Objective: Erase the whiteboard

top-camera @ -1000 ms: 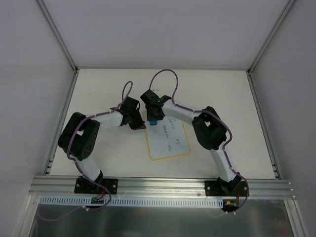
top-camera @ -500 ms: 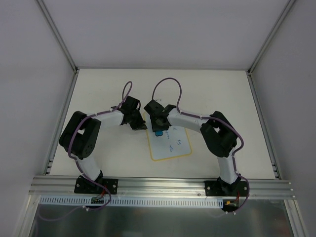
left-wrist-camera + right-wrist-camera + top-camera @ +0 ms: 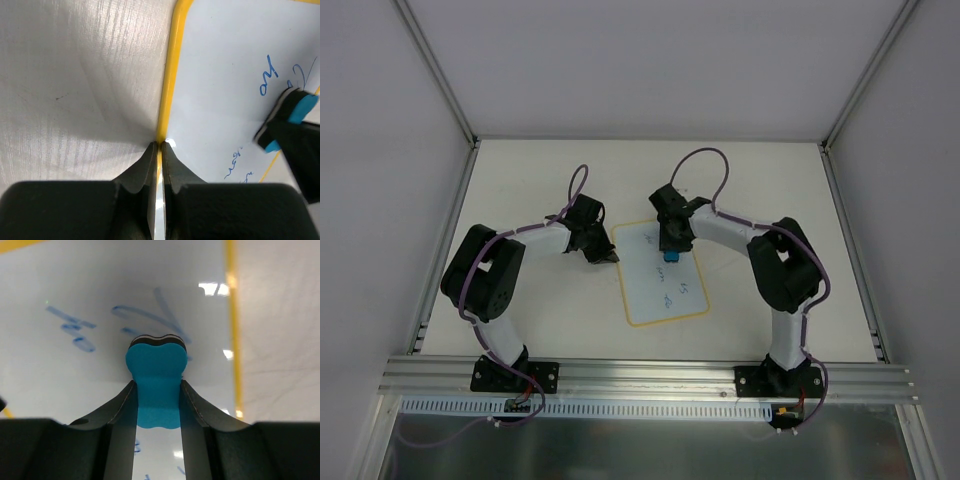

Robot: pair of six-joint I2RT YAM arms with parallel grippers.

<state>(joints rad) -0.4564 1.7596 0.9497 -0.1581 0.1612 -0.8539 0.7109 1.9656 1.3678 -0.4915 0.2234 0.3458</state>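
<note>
Left claw (image 3: 160,148) closed: the tips meet with only a hairline slit, set down right at the yellow rim of the whiteboard (image 3: 655,300). Cannot tell whether the rim is pinched or merely pressed. The claw's black body fills the bottom of the wrist view.

Left arm folded, elbow out to the left, forearm reaching right over the counter (image 3: 520,190). Left of this claw the counter is cream and matte, with faint streaks.

The whiteboard lies flat, running rightward from the left claw and under the right claw. It is glossy white with rounded corners. Its blue handwriting (image 3: 670,290) is too small to read from above.

Right claw (image 3: 158,390) is clamped on the eraser (image 3: 156,365), a bright blue foam block with a lobed outline and a black-and-white band at its far end. Its near end shows between the fingers. Contact with the board is unclear. Blue strokes lie just beyond this claw and to its left. Right arm: elbow out to the right, forearm angled left, wrist pitched down.
</note>
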